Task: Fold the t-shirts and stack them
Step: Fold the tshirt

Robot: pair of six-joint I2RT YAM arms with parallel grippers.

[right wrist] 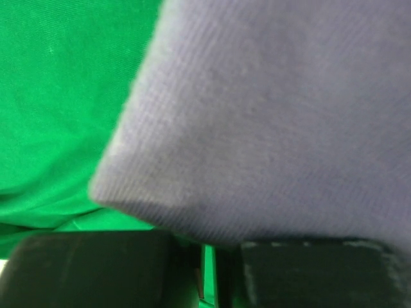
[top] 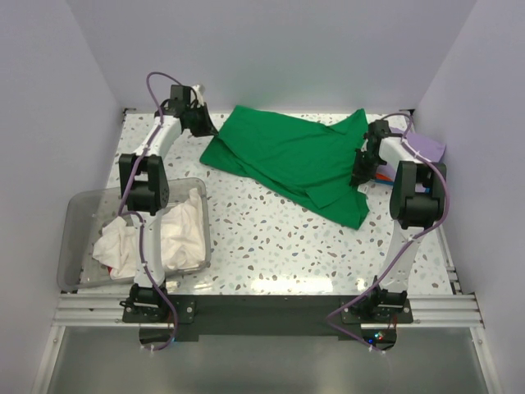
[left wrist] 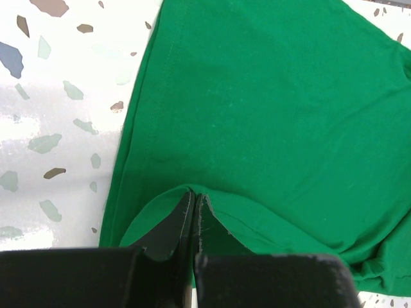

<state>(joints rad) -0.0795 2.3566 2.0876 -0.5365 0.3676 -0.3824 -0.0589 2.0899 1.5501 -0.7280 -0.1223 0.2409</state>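
Well into the job, by my read. On the speckled white bench (top: pixel 271 246) the bright green cloth t-shirt (top: pixel 295 160) lies spread across the back-middle, w/ one side lapped over itself and rumpled, so not a neat fold yet.

At its left corner the left tool (left wrist: pixel 193 205) is pinched tight on the hem, pads together w/ cloth between them. At the shirt's right edge sits the right tool (top: pixel 359 176). Its fingers are close together w/ a thin sliver of green in the gap, but can't tell if that's clamped cloth or just cloth below. Blurred lavender cloth fills much of the right wrist view.

Far right of the bench, the lavender-purple t-shirt (top: pixel 428 148) is partly behind the right arm; it's folded. Near left, the crumpled white t-shirts (top: pixel 152 234) are heaped in the clear plastic bin (top: pixel 78 213), unfolded. The lavender one tops a stack, w/ red/orange and blue ones under it.

Left to do, prob.: finish the green fold, do the whites, then stack them too.
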